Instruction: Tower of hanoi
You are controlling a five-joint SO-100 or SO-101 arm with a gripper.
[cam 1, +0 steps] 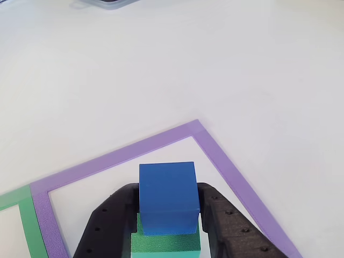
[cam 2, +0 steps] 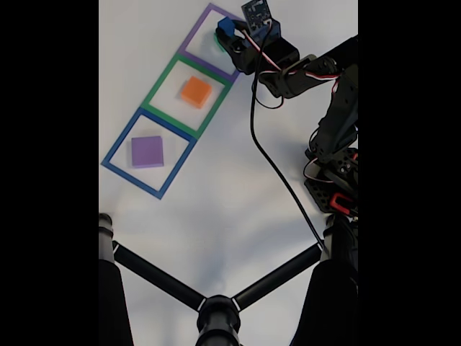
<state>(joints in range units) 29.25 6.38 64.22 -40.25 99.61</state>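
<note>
In the other view, the black two-finger end effector (cam 1: 167,215) stood nearest the camera, its jaws closed partway around the small blue cube (cam 1: 167,196), one finger against each side face. Beneath the blue cube was a larger green block (cam 1: 165,243), and both were inside the purple square frame (cam 1: 226,161) marked on the white worktop (cam 1: 161,64). Whether the blue cube rested with its full weight on the green block or was lifted slightly could not be told.

In the fixed view, taking the purple square frame (cam 2: 193,37) as the landmark, the end effector (cam 2: 232,37) occupied that frame with the blue cube (cam 2: 225,29) between its fingers. Just beside that frame lay a green square frame (cam 2: 170,70) holding a flat orange square block (cam 2: 196,91). Beyond that, furthest from the purple frame, a blue square frame (cam 2: 122,137) held a flat violet square block (cam 2: 147,151).

Judged from this layout, the step in hand was a stacking move at the purple frame: either placement or pick-up of the blue cube. If placement, the next move called for lowering the cube if it was still lifted, opening the jaws and withdrawing straight upward without dragging the cube off the green block.
</note>
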